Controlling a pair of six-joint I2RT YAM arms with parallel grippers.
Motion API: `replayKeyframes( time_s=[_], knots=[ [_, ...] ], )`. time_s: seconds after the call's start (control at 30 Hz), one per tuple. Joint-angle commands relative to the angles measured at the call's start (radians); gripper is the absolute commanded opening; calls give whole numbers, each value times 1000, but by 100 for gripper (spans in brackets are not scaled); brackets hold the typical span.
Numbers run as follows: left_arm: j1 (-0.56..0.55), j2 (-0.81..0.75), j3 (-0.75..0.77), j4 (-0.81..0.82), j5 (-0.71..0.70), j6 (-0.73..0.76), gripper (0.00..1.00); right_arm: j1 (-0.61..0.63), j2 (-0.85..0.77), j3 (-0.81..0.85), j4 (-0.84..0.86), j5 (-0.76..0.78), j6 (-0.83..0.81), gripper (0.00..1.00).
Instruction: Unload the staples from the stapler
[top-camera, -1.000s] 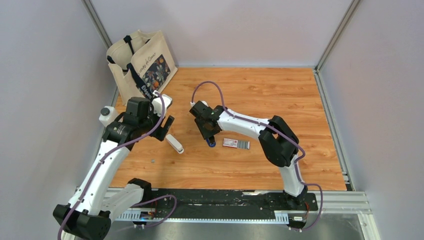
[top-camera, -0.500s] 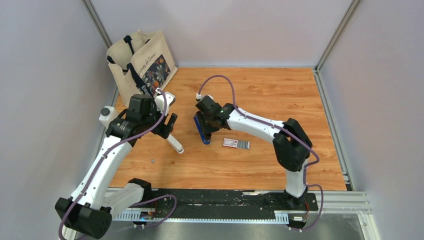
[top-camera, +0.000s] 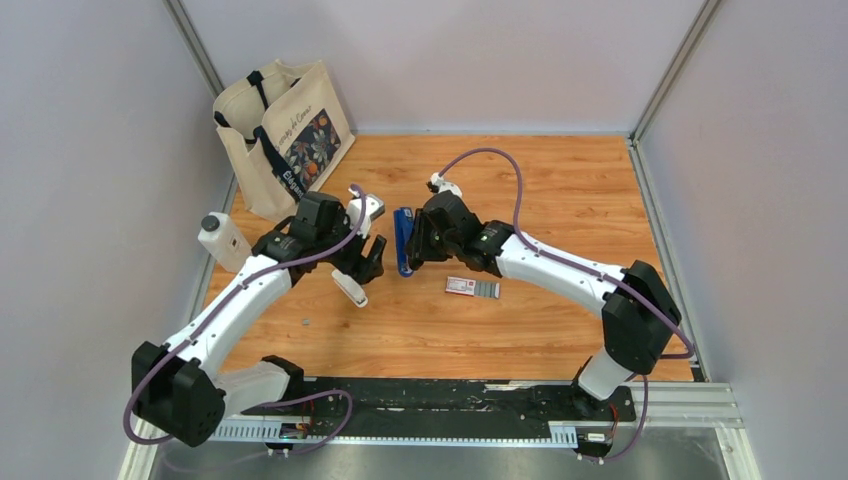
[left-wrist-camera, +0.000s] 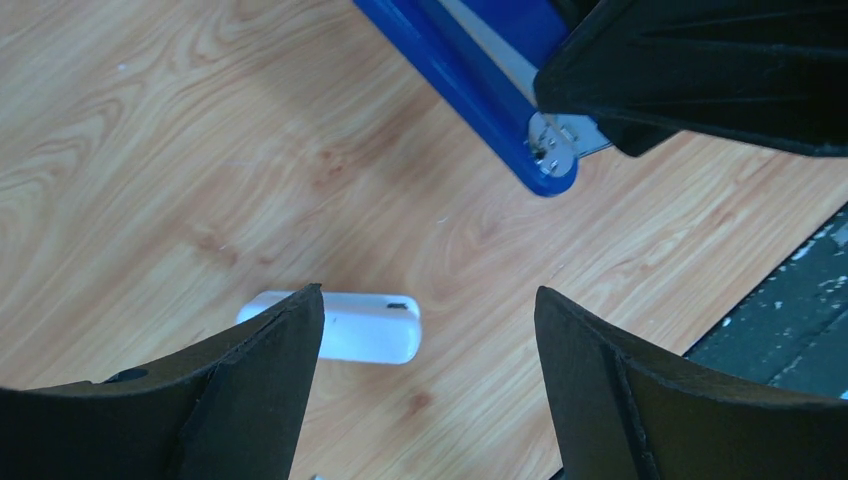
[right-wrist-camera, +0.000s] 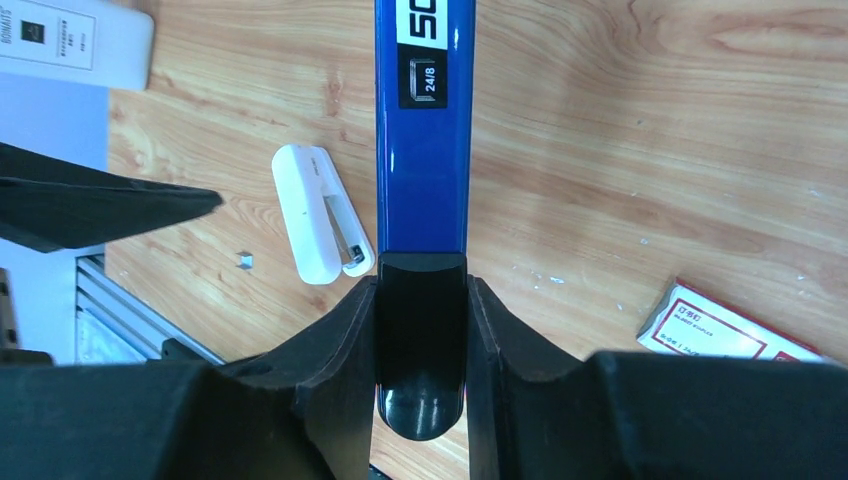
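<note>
White plastic piece (top-camera: 349, 288) lies on the surface, just nearer than the stapler (top-camera: 402, 240). The right gripper (right-wrist-camera: 420, 290) clamps the stapler by its dark end. The left gripper (left-wrist-camera: 430, 300) hangs spread and empty, just left of the stapler. A careless nudge from it could twist the stapler in that narrow end grip.

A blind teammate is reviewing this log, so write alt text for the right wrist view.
The right gripper clamps the dark end of a blue stapler, which runs straight up the frame over a wooden table. A white stapler lies at frame left of it and a red-and-white box at lower right.
</note>
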Motion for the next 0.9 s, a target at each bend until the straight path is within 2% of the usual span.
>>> replayKeyframes(
  time_s=[0.0,0.33,0.43,0.53,0.67,0.87],
  knots=[
    [-20,25,-15,153,151,-76,86,2,-96,-25,175,27,83,0],
    [-71,89,-49,215,186,-74,86,2,-104,-32,216,6,105,0],
    [-71,103,-41,228,197,-70,82,2,-125,-47,227,-5,113,0],
    [-71,120,-41,248,209,-67,75,2,-156,-76,249,-11,126,0],
    [-71,141,-29,254,220,-51,59,2,-171,-94,261,-37,145,0],
    [-71,158,11,247,274,-56,60,2,-214,-165,321,-94,197,0]
  ],
)
